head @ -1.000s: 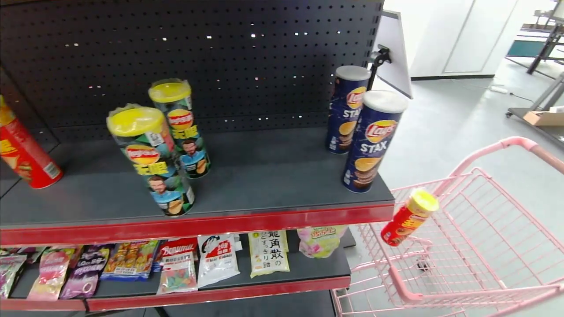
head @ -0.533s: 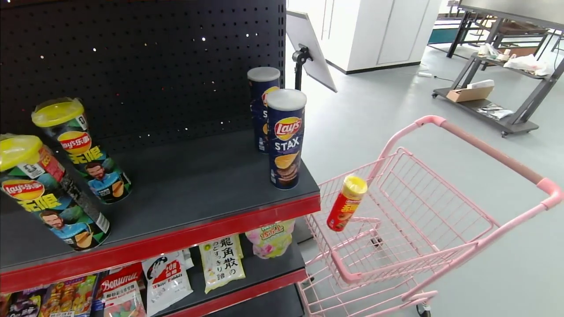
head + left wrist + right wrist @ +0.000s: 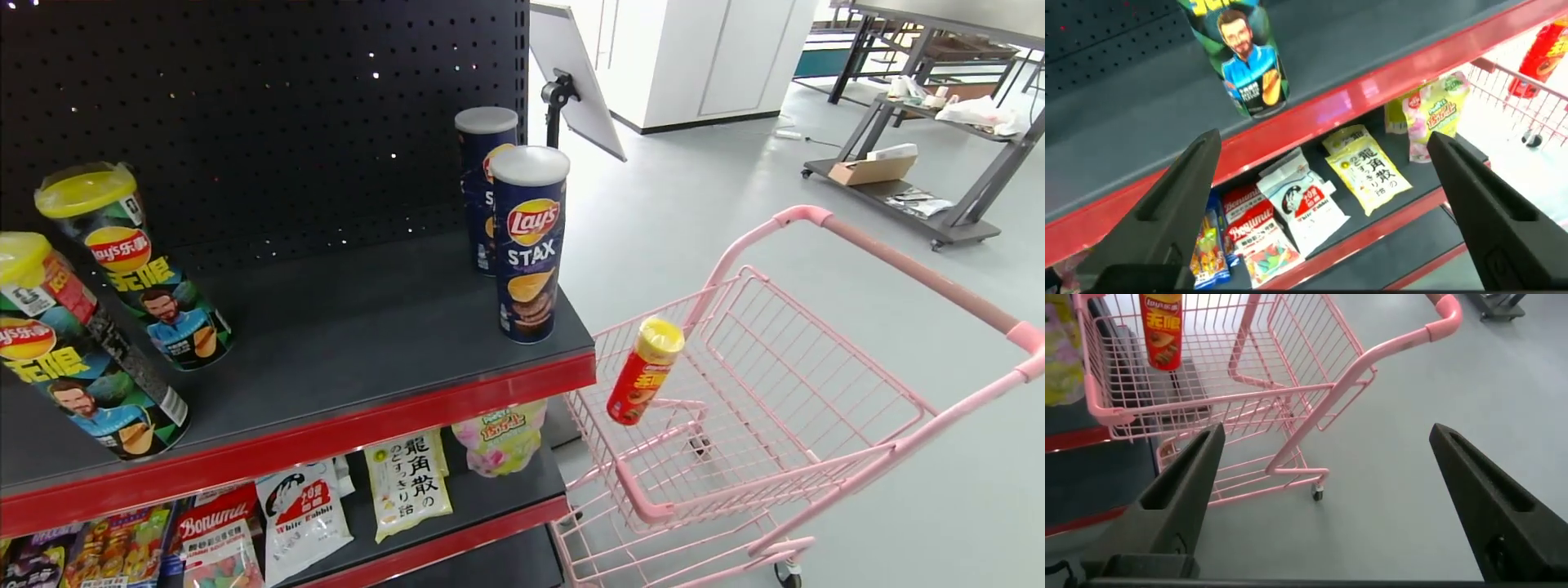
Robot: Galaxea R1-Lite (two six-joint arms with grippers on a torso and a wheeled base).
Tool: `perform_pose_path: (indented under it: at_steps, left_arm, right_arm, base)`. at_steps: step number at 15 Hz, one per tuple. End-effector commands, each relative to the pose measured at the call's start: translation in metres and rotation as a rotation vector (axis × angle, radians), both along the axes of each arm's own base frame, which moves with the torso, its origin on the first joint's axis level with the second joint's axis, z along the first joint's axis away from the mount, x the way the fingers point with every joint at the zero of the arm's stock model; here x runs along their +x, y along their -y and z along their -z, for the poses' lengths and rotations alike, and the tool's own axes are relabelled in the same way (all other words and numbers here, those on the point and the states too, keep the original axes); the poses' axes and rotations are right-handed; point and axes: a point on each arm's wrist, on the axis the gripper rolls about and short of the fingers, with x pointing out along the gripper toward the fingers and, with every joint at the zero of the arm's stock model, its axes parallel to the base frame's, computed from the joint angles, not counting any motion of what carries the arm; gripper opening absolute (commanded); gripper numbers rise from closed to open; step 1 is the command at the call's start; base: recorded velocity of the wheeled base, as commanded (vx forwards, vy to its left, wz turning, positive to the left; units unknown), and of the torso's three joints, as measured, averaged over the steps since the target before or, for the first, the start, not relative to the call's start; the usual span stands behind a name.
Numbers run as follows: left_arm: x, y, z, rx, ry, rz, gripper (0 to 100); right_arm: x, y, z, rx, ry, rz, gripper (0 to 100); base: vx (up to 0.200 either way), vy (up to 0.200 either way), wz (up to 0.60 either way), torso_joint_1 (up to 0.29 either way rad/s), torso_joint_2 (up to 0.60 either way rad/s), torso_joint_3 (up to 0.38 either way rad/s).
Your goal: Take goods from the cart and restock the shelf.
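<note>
Both the left claw (image 3: 1324,139) and right claw (image 3: 1327,429) gape open. The camera has swung to the pink cart (image 3: 898,268); the red chip can (image 3: 645,371) beyond the right claw looks next.

Red yellow-lidded chip can (image 3: 645,371) leaning in pink cart (image 3: 898,265), beside black shelf (image 3: 351,327)

Bright, even overhead room light falls on the pale floor (image 3: 735,188), leaving only soft, faint shadows. The black pegboard (image 3: 269,114) looks dark, pricked by bright pinpoints shining through its holes. The lower shelf (image 3: 535,490) lies in shade under the upper one. Wide-angle bending tilts the yellow-lidded cans (image 3: 77,351) outward at the head view's left edge.
</note>
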Motion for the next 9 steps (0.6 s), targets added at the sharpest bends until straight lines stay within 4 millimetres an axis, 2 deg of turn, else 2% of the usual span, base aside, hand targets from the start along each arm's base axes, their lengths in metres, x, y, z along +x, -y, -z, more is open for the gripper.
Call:
perform_pose_path:
  at_steps: [1, 9]
  left_arm:
    - [-0.0001, 0.0, -0.0011, -0.002, 0.002, 0.001, 100]
    - [-0.0004, 0.0, -0.0019, -0.002, 0.005, 0.001, 100]
  right_arm:
    - [-0.001, 0.0001, 0.0002, -0.002, 0.007, -0.001, 100]
    - [-0.0024, 0.0003, 0.0005, -0.011, 0.016, -0.003, 100]
  base:
    - [0.0, 0.0, 0.0, -0.134, 0.34, 0.222]
    - [0.0, 0.0, 0.0, -0.145, 0.39, 0.245]
